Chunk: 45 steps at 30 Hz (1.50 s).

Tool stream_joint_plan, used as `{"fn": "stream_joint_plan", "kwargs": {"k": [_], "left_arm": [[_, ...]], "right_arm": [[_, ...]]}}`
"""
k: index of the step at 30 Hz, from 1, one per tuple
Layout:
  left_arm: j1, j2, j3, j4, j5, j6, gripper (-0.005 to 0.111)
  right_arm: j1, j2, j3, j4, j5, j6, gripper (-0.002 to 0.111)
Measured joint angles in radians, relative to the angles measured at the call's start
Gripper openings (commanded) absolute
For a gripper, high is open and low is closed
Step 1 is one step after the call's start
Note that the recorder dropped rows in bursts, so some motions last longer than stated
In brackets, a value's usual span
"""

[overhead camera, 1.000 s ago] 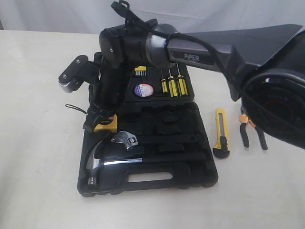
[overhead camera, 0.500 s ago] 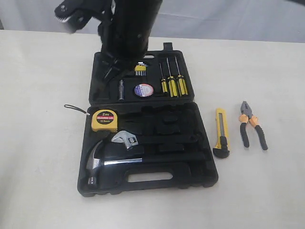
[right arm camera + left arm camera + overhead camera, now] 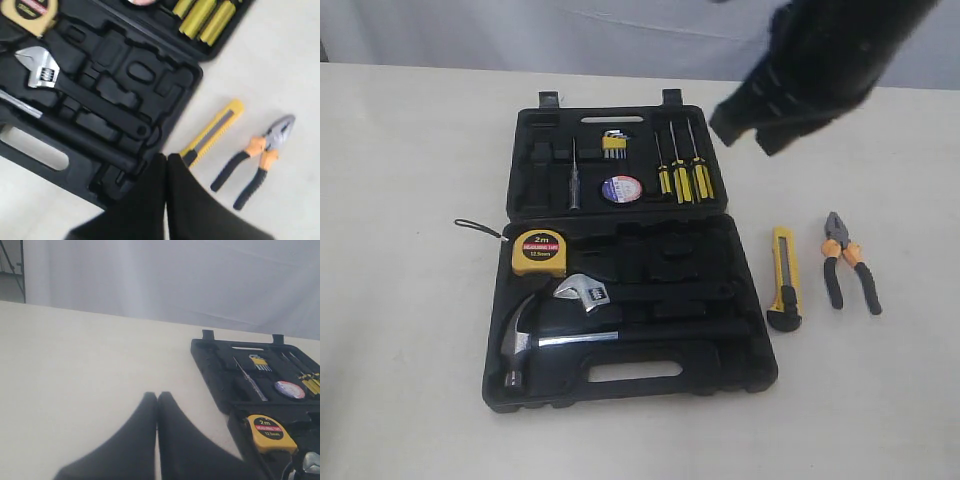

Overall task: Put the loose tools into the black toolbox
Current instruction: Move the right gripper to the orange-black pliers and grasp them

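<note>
Moved since half a second ago: right arm point(image 3: 820, 70), off the case lid and now over the bench's far right stretch; every tool lies as it did

Right gripper point(image 3: 163, 157): fingers pressed together, holding nothing, hanging above the right side of the black toolbox point(image 3: 720, 375) with the knife just beyond its tips; probably lining up the next pick

Left gripper point(image 3: 157, 395): fingers pressed together, empty, over bare bench point(image 3: 410, 380) toward the left edge, clear of the working arm

Yellow tape measure point(image 3: 540, 252): seated face-up in its recess, strap trailing over the case rim

Tape roll point(image 3: 622, 189): in the lid half, beside the screwdrivers point(image 3: 682, 175) and below the hex keys point(image 3: 613, 145)

Hammer point(image 3: 535, 340), wrench point(image 3: 582, 292): bedded in moulded slots

Utility knife point(image 3: 784, 280), pliers point(image 3: 850, 265): loose on the bench between case and right edge, side by side but apart; not yet stowed, and the bare recesses mid-case likely await them
</note>
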Motion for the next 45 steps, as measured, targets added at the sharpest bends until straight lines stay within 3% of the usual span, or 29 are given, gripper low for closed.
{"fn": "stream_joint_plan", "kwargs": {"k": [9,18,20,25,28,36,45], "left_arm": [[0.0,0.0,0.0,0.0,0.0,0.0,0.0],[0.0,0.0,0.0,0.0,0.0,0.0,0.0],[0.0,0.0,0.0,0.0,0.0,0.0,0.0],[0.0,0.0,0.0,0.0,0.0,0.0,0.0],[0.0,0.0,0.0,0.0,0.0,0.0,0.0],[0.0,0.0,0.0,0.0,0.0,0.0,0.0],[0.0,0.0,0.0,0.0,0.0,0.0,0.0]], "right_arm": [[-0.174,-0.054,0.324,-0.002,-0.201,0.14,-0.001],[-0.31,0.077,0.315,-0.007,-0.275,0.196,0.002],[-0.332,0.11,0.309,-0.019,-0.285,0.198,0.012],[-0.362,0.176,0.308,-0.034,-0.348,0.201,0.051],[-0.364,0.203,0.308,-0.041,-0.394,0.201,0.063],[-0.366,0.26,0.306,-0.06,-0.546,0.208,0.062],[-0.439,0.376,0.236,-0.06,-0.529,0.227,0.062]]}}
